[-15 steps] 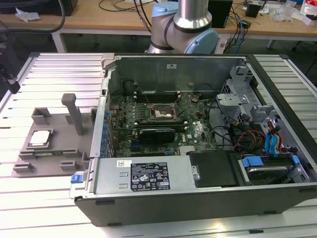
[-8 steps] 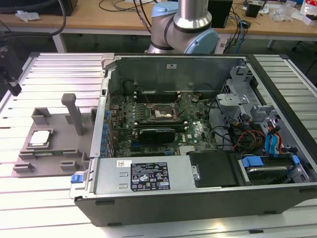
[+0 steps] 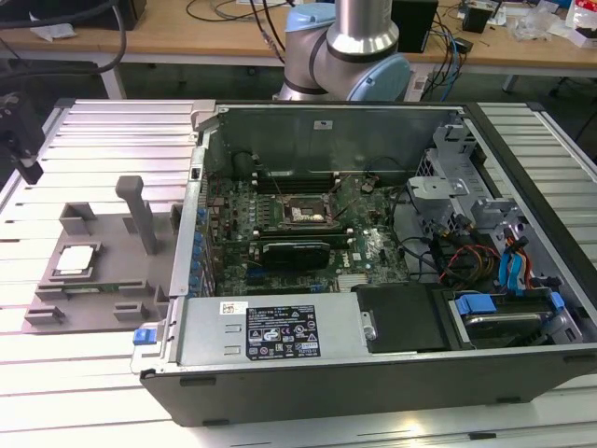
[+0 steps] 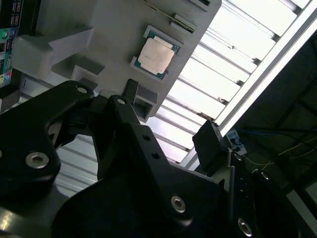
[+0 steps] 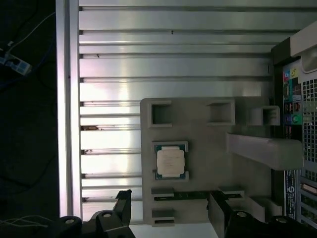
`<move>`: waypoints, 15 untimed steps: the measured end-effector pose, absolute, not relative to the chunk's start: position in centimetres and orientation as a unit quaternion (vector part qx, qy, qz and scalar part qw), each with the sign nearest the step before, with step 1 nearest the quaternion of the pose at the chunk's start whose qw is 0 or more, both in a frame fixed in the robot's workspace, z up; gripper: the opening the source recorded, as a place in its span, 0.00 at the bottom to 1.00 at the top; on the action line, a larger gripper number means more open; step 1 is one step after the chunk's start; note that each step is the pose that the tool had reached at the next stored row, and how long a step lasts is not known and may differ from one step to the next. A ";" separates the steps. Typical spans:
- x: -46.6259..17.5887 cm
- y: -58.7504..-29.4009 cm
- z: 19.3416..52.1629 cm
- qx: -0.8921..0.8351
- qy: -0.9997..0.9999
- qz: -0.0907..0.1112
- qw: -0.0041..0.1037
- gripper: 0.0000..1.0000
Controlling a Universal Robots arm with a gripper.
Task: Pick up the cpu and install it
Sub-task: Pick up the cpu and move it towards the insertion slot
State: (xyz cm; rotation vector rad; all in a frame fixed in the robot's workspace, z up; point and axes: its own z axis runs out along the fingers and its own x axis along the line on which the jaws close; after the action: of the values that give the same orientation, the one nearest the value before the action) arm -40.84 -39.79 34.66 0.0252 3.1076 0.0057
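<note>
Cpu (image 5: pixel 171 162) — flat, metal top up, seated in a square pocket of the grey holder tray (image 5: pixel 198 124), not yet lifted. In the exterior view, sits at nine o'clock from the open computer case (image 3: pixel 392 373), on the slatted metal table (image 3: pixel 93 121), with the tray's upright post (image 3: pixel 140 210) near it at about two o'clock. Well apart, at three o'clock inside the case, the black-framed socket (image 3: pixel 306 213) on the motherboard (image 3: pixel 373 252).

Gripper (image 5: pixel 171 206) hovers above the tray, jaws spread wide with nothing between them, near the cpu but off to one side and clear of contact.

Step in hand, by the look of it: the approach for the pick. Calls, likely, for centring the wide jaws over the chip, squaring them to its edges, then a slow descent — thin part, little edge to grip.
</note>
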 end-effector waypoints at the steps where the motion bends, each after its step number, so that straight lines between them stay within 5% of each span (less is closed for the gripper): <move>1: -40.8 -39.8 34.6 0.008 1.000 0.002 0.017 0.72; 15: -40.8 -39.8 33.6 0.008 1.000 0.002 0.017 0.72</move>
State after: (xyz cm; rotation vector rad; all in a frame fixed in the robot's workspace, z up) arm -40.84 -39.79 33.58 0.0252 3.1077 0.0056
